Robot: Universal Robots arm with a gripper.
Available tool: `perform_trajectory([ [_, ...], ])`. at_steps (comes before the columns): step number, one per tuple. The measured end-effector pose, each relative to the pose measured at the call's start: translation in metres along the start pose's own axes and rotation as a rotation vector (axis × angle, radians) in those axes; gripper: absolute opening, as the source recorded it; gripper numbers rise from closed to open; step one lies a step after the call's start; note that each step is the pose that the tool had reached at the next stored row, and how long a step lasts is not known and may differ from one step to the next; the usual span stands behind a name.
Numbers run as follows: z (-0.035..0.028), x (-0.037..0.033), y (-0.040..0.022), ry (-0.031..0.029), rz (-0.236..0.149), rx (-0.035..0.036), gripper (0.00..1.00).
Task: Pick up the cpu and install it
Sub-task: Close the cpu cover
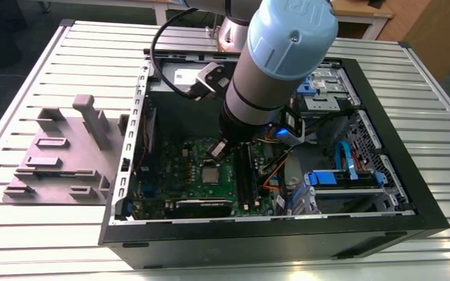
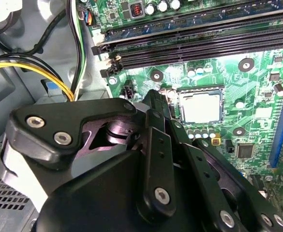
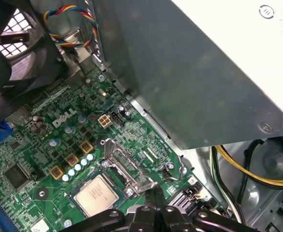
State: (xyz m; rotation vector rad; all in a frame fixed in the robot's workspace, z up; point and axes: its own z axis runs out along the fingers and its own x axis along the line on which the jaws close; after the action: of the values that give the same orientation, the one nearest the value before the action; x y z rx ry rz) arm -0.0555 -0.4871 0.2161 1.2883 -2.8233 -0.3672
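Tool: the tool (image 2: 156, 104) hangs inside the open computer case, low over the motherboard, just beside the cpu socket. In the second wrist view its fingers (image 2: 153, 116) come to a narrow point with nothing seen between them, so I judge them together and empty; the exterior view has it tucked under the arm at (image 1: 218, 150).
Cpu: the cpu (image 2: 201, 107) lies flat in its socket on the motherboard, silvery top up, square with the socket walls. It also shows at (image 3: 96, 194) and, small, at (image 1: 208, 173).
Socket frame: the metal retention frame (image 3: 126, 164) stands swung open beside the chip, not folded down over it.
Motherboard: the green motherboard (image 1: 180, 175) lies on the floor of the case, toward the side wall nearest the grey fixture; the memory slots (image 2: 199, 46) run along one side of the socket.
Case: the black case (image 1: 287, 234) sits open-topped in the middle of the slatted tabletop (image 1: 77, 234).
Fixture: a grey holder block (image 1: 61, 155) rests on the tabletop by the case's wall, on the exterior view's left.
Progress: by my reckoning the chip is already carried over and seated; the tool is apart from it. The frame is not yet closed on it.
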Motion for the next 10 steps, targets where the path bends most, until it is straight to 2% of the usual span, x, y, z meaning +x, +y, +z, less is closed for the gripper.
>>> perform_trajectory([
  [10, -0.0005, 0.0002, -0.0019, 0.0059, -0.029, -0.003, 0.1],
])
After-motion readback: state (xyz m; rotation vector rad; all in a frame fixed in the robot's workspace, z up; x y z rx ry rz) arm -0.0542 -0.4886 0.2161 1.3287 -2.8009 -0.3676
